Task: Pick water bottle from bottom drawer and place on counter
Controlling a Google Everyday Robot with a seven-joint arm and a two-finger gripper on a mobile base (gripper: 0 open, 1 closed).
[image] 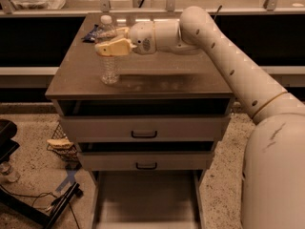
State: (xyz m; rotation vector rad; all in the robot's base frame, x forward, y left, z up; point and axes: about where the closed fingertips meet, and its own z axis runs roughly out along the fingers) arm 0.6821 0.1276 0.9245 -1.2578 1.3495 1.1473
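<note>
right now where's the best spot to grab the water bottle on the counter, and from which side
Take the water bottle by its upper body, below the cap, coming sideways from the arm's side. It stands upright on the counter, round and narrow; the gripper sits at that height.

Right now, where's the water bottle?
Camera view: water bottle upright on the counter, left of centre, the end effector at its upper half, a dark packet behind.
</note>
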